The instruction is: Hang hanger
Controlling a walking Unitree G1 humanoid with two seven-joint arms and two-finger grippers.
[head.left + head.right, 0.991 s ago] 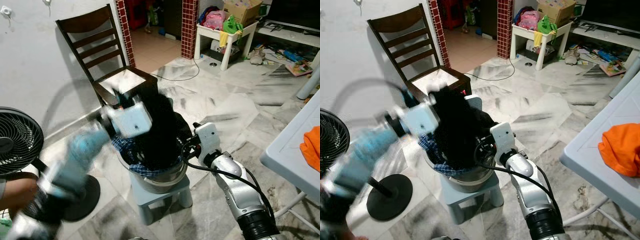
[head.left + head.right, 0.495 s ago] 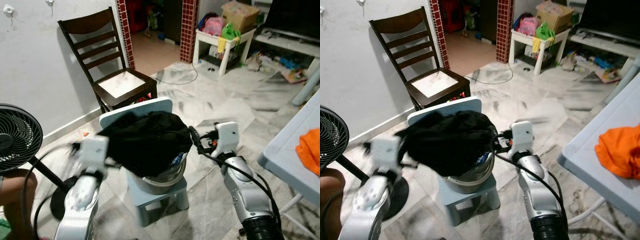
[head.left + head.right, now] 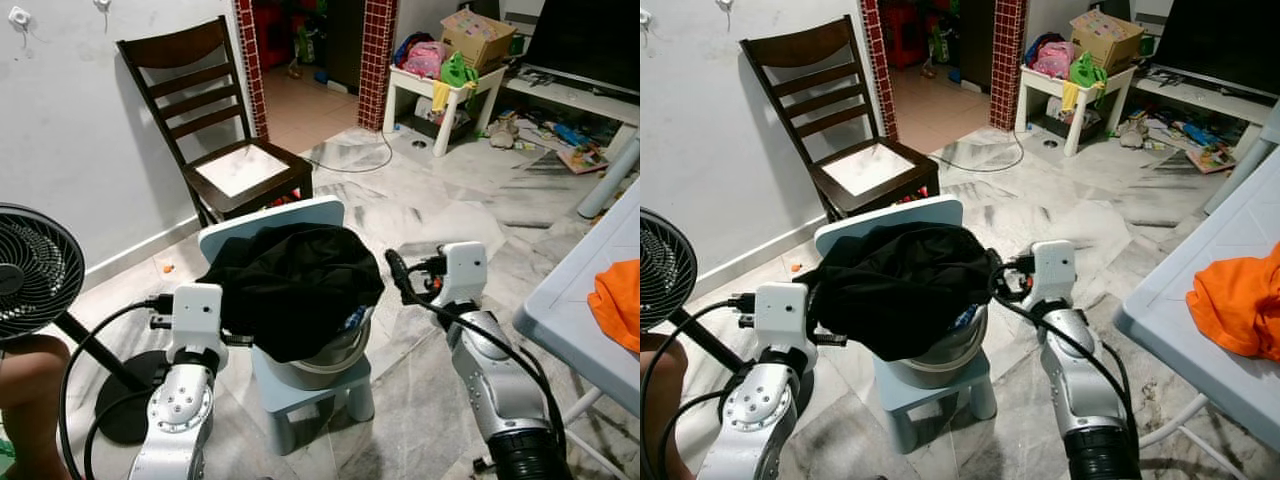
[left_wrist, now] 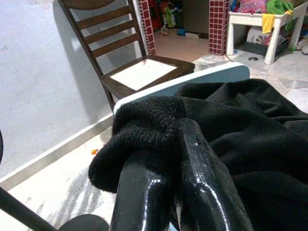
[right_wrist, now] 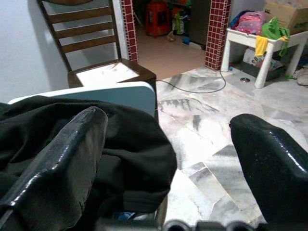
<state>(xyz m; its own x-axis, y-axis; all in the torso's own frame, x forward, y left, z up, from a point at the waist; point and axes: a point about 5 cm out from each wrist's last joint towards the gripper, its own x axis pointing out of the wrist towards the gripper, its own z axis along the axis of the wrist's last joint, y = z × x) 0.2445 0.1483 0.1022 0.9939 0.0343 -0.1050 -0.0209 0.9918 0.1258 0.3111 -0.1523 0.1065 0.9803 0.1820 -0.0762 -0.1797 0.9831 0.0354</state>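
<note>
Left tool [image 4: 163, 183] clamped on edge of black fabric garment [image 3: 290, 285], heaped over metal basin [image 3: 325, 365] on pale blue plastic stool [image 3: 310, 395], just lowered there. Right tool [image 5: 168, 159] spread open beside heap. Hanger not spotted.

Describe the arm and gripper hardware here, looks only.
Both arms are silver metal with a black ribbed collar low on the right one. Each wrist carries a white boxy housing, with black cables looping off it. The left gripper and right gripper each have two long glossy black fingers.
</note>
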